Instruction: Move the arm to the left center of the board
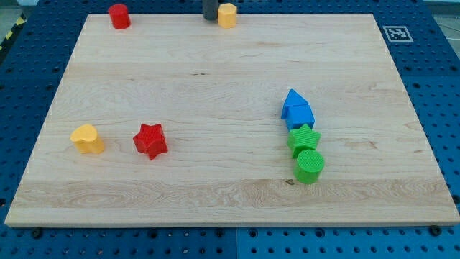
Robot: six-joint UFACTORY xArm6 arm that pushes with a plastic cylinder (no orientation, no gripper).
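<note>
My tip (209, 17) is at the top edge of the wooden board (215, 86), just left of a yellow hexagonal block (227, 15) and touching or nearly touching it. Only the rod's short dark lower end shows. A red cylinder (119, 16) stands at the top left. A yellow heart block (87, 139) and a red star (150, 140) lie at the left, below the board's middle height. At the right, two blue blocks (297, 110), a green star (304, 138) and a green cylinder (310, 165) form a tight column.
The board lies on a blue perforated table (438, 79). A black-and-white marker tag (397, 33) sits beyond the board's top right corner. A yellow-black striped edge (11, 36) runs at the view's top left.
</note>
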